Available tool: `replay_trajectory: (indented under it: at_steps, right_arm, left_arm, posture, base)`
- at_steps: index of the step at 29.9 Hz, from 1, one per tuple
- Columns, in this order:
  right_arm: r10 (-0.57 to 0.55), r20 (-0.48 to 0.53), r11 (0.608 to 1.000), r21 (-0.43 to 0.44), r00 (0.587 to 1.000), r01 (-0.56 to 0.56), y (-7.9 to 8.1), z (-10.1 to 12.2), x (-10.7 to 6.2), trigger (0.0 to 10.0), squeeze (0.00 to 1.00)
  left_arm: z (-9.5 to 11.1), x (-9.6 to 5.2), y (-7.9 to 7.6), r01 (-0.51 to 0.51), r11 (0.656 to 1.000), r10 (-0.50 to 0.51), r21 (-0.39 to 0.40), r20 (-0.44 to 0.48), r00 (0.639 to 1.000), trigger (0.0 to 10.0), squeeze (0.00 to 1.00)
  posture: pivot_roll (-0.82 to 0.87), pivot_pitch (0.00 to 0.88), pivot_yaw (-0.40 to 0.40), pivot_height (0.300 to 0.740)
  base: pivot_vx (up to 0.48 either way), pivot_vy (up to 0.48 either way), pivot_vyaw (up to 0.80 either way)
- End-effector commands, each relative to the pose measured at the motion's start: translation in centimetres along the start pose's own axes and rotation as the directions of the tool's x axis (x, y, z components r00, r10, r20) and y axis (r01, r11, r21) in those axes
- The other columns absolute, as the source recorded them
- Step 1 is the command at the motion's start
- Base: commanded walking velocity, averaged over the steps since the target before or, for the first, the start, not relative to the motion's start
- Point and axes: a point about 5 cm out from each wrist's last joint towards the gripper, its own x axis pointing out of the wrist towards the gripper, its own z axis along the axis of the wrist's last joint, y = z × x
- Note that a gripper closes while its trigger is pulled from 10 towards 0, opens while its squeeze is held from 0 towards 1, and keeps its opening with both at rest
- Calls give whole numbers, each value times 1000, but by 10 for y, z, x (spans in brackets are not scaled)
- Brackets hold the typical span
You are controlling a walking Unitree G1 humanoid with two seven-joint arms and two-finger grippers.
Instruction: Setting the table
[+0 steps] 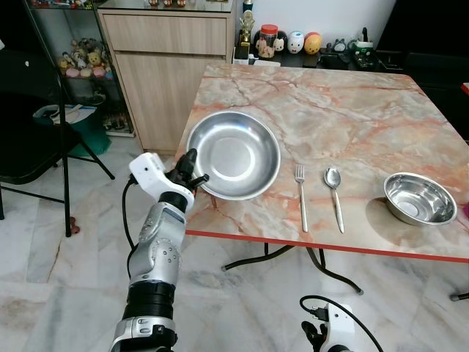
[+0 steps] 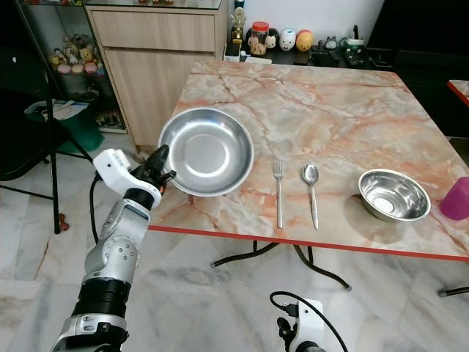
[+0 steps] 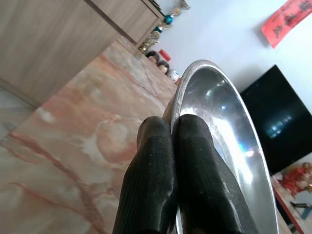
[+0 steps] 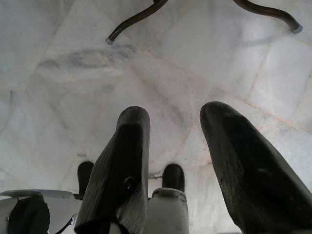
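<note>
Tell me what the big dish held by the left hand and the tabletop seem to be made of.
The big dish, pinched at its rim by the left hand, looks like polished steel: silvery with mirror-like highlights. The tabletop looks like marble, or a marble-print laminate: glossy, pinkish-beige with reddish veins, and a red edge.

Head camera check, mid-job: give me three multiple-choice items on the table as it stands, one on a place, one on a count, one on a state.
1. Where does the fork lie?
A. Between the large steel plate and the spoon
B. Inside the small steel bowl
C. On the floor

2. How many pieces of cutlery are on the marble table?
A. One
B. Two
C. Four

3. What is the left tool doing?
A. Hanging open over the floor
B. Shut on the large plate's rim
C. Holding the spoon

Answers:
1 A: the large steel plate is on its left and the spoon on its right.
2 B: one fork and one spoon.
3 B: the left wrist view shows both fingers pinching the rim.
</note>
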Motion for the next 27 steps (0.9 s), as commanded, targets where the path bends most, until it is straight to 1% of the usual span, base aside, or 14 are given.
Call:
replay_trajectory:
  at_steps: [1, 5, 7, 10, 11, 13, 15, 17, 18, 20, 21, 22, 25, 27]
  right_arm:
    - [-5, -2, 1000, -5, 1000, 5, -3, -1, -1, 10000, 0]
    - [-7, 3, 1000, 0, 1000, 7, -3, 0, -1, 10000, 0]
    - [-10, 10, 1000, 8, 1000, 10, -3, 0, -1, 10000, 0]
    - [-11, 13, 1000, 11, 1000, 11, -3, 0, -1, 10000, 0]
    - [-11, 14, 1000, 11, 1000, 11, -3, 0, -1, 10000, 0]
    - [-14, 13, 1000, 9, 1000, 14, -4, 0, -1, 10000, 0]
    - [-14, 13, 1000, 9, 1000, 14, -4, 0, -1, 10000, 0]
    - [-14, 11, 1000, 7, 1000, 14, -4, 0, -1, 10000, 0]
    - [-14, 11, 1000, 7, 1000, 14, -5, 0, -1, 10000, 0]
    - [-11, 10, 1000, 3, 1000, 11, -5, 0, -1, 10000, 0]
    - [-11, 10, 1000, 3, 1000, 11, -5, 0, -1, 10000, 0]
    - [-11, 9, 1000, 0, 1000, 11, -5, 0, -2, 10000, 0]
    - [-13, 11, 1000, -1, 1000, 13, -6, 0, -2, 10000, 0]
    - [-15, 12, 1000, -2, 1000, 15, -6, 0, -2, 10000, 0]
  left_arm:
    - [6, 2, -5, 13, 1000, -13, -5, 33, 999, 10000, 0]
    - [10, 2, -9, 18, 1000, -18, -6, 55, 998, 10000, 0]
    - [15, 1, -9, 21, 1000, -21, 2, 71, 997, 10000, 0]
    - [22, -3, -1, 15, 1000, -16, 22, 80, 997, 10000, 0]
    - [25, -4, 1, 15, 999, -19, 47, 82, 996, 10000, 0]
    - [39, -10, 8, 40, 991, -51, 128, 87, 995, 10000, 0]
    - [46, -12, 11, 51, 985, -66, 164, 91, 994, 10000, 0]
    - [59, -13, 18, 52, 979, -73, 199, 101, 992, 10000, 0]
    - [61, -13, 19, 50, 979, -72, 200, 102, 992, 10000, 0]
    - [70, -13, 24, 64, 970, -89, 234, 99, 991, 10000, 0]
    - [70, -13, 24, 64, 970, -89, 234, 99, 991, 10000, 0]
    - [77, -17, 27, 95, 961, -119, 260, 79, 990, 10000, 0]
    - [79, -23, 33, 113, 955, -132, 275, 51, 990, 10000, 0]
    - [80, -31, 41, 115, 935, -127, 335, 16, 992, 10000, 0]
  posture:
    - [76, 0, -50, 740]
    - [70, 0, -48, 740]
    - [68, 0, -47, 740]
    - [62, 0, -47, 740]
    - [63, 0, -48, 740]
    - [69, 0, -50, 740]
    - [71, 0, -51, 740]
    - [77, 0, -55, 740]
    - [77, 0, -55, 740]
    - [80, 0, -58, 740]
    - [80, 0, -58, 740]
    - [76, 0, -57, 740]
    - [74, 0, -56, 740]
    - [69, 0, -56, 740]
  base:
    - [0, 0, 0]
    - [0, 0, 0]
    - [0, 0, 0]
    - [0, 0, 0]
    - [0, 0, 0]
    - [0, 0, 0]
    - [0, 0, 0]
    - [0, 0, 0]
    - [0, 0, 0]
    - [0, 0, 0]
    - [0, 0, 0]
    - [0, 0, 0]
    - [0, 0, 0]
    - [0, 0, 0]
